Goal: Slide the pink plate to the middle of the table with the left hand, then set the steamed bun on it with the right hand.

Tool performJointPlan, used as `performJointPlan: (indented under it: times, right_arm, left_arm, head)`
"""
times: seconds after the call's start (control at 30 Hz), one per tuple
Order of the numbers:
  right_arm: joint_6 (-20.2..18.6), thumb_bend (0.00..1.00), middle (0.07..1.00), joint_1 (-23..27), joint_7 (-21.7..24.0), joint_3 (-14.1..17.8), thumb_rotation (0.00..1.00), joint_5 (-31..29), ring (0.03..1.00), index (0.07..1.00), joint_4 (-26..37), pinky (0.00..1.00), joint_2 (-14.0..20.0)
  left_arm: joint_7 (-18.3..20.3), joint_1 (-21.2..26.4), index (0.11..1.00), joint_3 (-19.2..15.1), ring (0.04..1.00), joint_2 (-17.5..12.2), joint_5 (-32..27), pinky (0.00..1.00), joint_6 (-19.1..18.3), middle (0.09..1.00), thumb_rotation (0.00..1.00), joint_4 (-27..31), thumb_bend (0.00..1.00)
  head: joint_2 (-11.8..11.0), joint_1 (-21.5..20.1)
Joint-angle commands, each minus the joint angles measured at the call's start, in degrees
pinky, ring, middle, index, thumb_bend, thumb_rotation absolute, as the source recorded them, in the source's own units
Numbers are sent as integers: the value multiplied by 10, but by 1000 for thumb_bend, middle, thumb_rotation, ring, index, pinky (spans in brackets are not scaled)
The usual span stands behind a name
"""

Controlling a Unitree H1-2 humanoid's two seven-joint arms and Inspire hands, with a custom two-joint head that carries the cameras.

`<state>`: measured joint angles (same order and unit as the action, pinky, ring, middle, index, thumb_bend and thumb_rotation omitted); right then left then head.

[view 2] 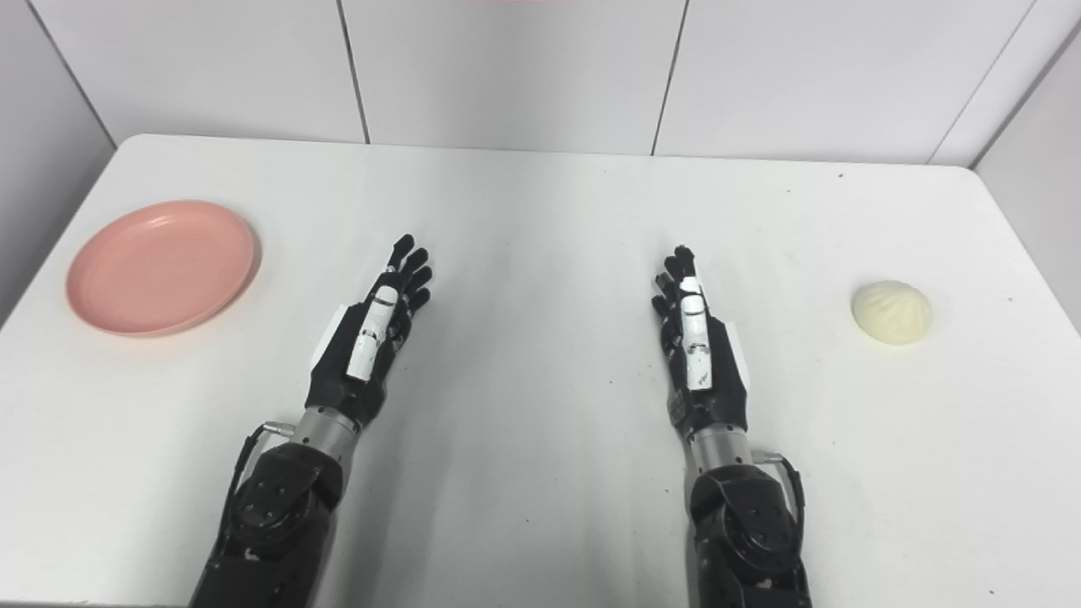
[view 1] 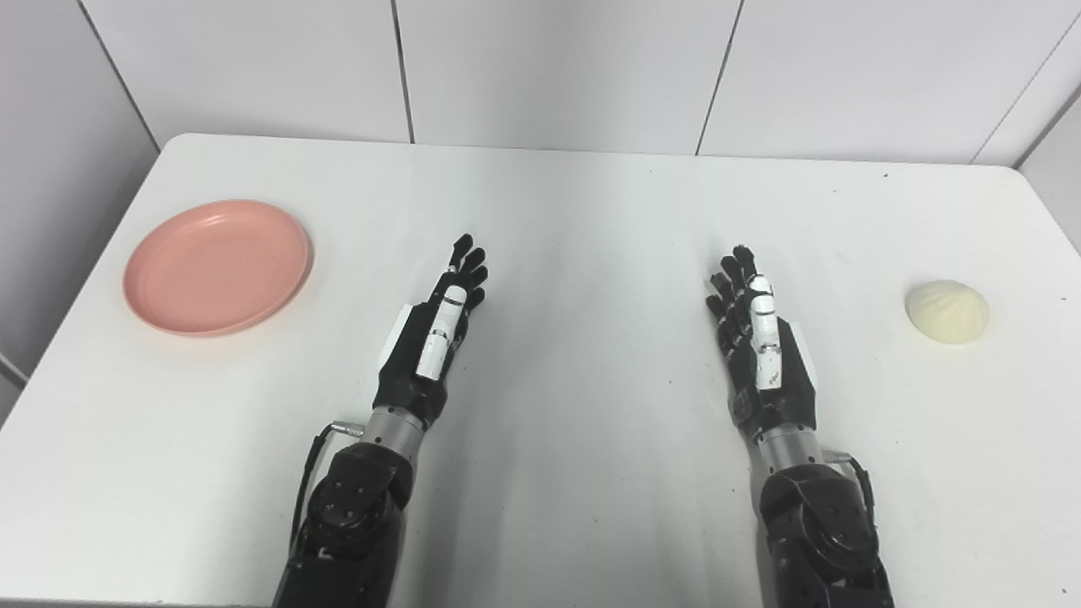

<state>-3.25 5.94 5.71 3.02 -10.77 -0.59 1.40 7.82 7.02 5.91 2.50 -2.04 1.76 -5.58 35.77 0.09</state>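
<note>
Black forearms are reaching up from the bottom edge in the left eye view, over a white desk (view 1: 574,211) with rounded far corners and a few small dark specks. White wall panels with thin dark seams are standing behind it. The left hand (view 1: 435,338) is holding nothing, its fingers (view 1: 467,262) stretched forward and slightly apart, palm edge-on. The right hand (view 1: 760,338) is mirroring it, likewise extended and holding nothing. The pink plate (view 1: 218,266) is sitting near the desk's left edge, well apart from the left hand and to that hand's left, not at the middle. The steamed bun (view 1: 947,312) is lying near the right edge, well to the right of the right hand, touching neither hand. A strip of grey wall is showing past the desk's left side.

Turning to the right eye view, the same scene is appearing shifted leftward: the pink plate (view 2: 162,266) is sitting closer to the picture's left border, and more bare desk is showing to the right of the steamed bun (view 2: 892,312). Both the left hand (view 2: 372,333) and the right hand (view 2: 701,342) are resting low over the desk's centre, well apart from one another.
</note>
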Motion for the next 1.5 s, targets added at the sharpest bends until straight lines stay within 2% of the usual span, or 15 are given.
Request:
performJointPlan:
  times: [0.0, 0.4, 0.5, 0.53, 0.6, 0.73, 0.97, 1.47]
  right_arm:
    - [-7, 184, 1000, -15, 1, -1, 1000, -3, 1000, 1000, -19, 1000, -2]
    - [-10, 182, 1000, -15, -1, 0, 1000, -3, 1000, 1000, -17, 1000, -3]
    - [-10, 174, 1000, -16, 3, 3, 1000, -8, 1000, 1000, -18, 1000, 2]
    - [-11, 171, 1000, -16, 4, 4, 1000, -10, 1000, 1000, -17, 1000, 3]
    - [-4, 169, 1000, -14, 12, 7, 1000, -17, 1000, 1000, -22, 1000, 11]
    - [-4, 172, 1000, -13, 19, 13, 1000, -25, 1000, 1000, -24, 1000, 25]
    - [-9, 164, 1000, -11, 25, 16, 1000, -34, 1000, 1000, -24, 1000, 37]
    - [-10, 170, 1000, -13, 32, 17, 1000, -50, 1000, 1000, -21, 1000, 39]
  left_arm:
    - [-1, -41, 1000, -3, 990, -14, 4, 1000, 5, 1000, 1000, -45, 367]
    - [-1, -42, 1000, -3, 988, -12, 3, 1000, 4, 1000, 1000, -44, 363]
    - [-3, -39, 1000, 0, 992, -7, 6, 1000, 10, 1000, 1000, -53, 362]
    - [-4, -38, 1000, 1, 993, -6, 7, 1000, 11, 1000, 1000, -55, 355]
    - [-13, -36, 1000, 5, 992, 2, 14, 1000, 9, 1000, 1000, -59, 349]
    - [-26, -29, 1000, 12, 989, 15, 31, 997, 16, 1000, 1000, -75, 350]
    - [-30, -20, 1000, 16, 1000, 25, 38, 999, 25, 1000, 1000, -94, 370]
    - [-36, -20, 1000, 16, 996, 28, 48, 1000, 33, 1000, 1000, -89, 354]
  head:
    - [0, 1]
    - [-2, 12]
    - [-8, 46]
    - [-8, 46]
    - [-14, 81]
    - [-22, 124]
    - [-27, 133]
    - [-26, 139]
